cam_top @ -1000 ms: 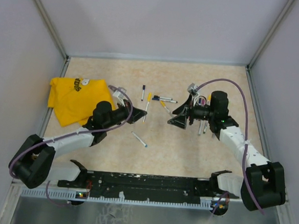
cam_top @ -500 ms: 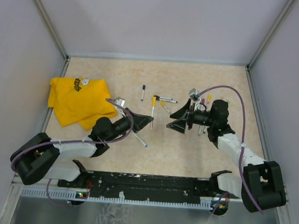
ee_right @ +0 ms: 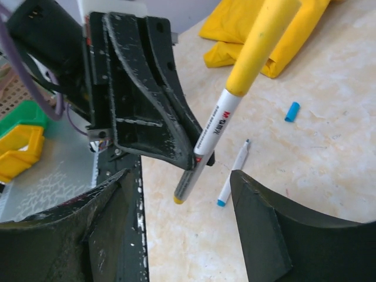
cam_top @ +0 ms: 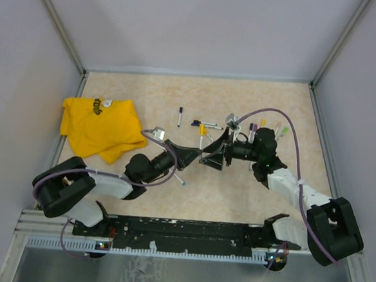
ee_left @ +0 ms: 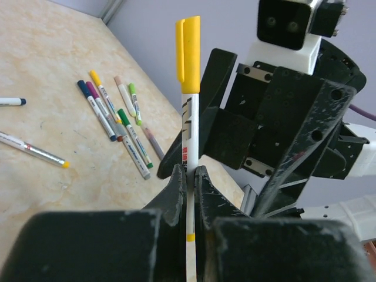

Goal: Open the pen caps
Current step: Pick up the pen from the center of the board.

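Left hand [ee_left: 188, 173] gripping a pen [ee_left: 189, 132], right hand [ee_right: 181, 176] gaping around it.
I am pinching the white barrel tight in my left hand, its yellow cap [ee_left: 189, 53] sticking out past my fingertips above the table [ee_left: 41, 76]; my right hand is standing wide open, fingers [ee_right: 258, 235] flanking the pen without touching it, while more capped pens [ee_left: 120, 120] are lying clustered on the table.

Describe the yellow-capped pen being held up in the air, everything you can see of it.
The pen is a slim white plastic barrel with black and red print, a yellow tail end and a yellow clip cap still on. The left gripper is shut on the barrel's lower part, holding it in the air, cap end outward. The right gripper faces it, open, not gripping it.
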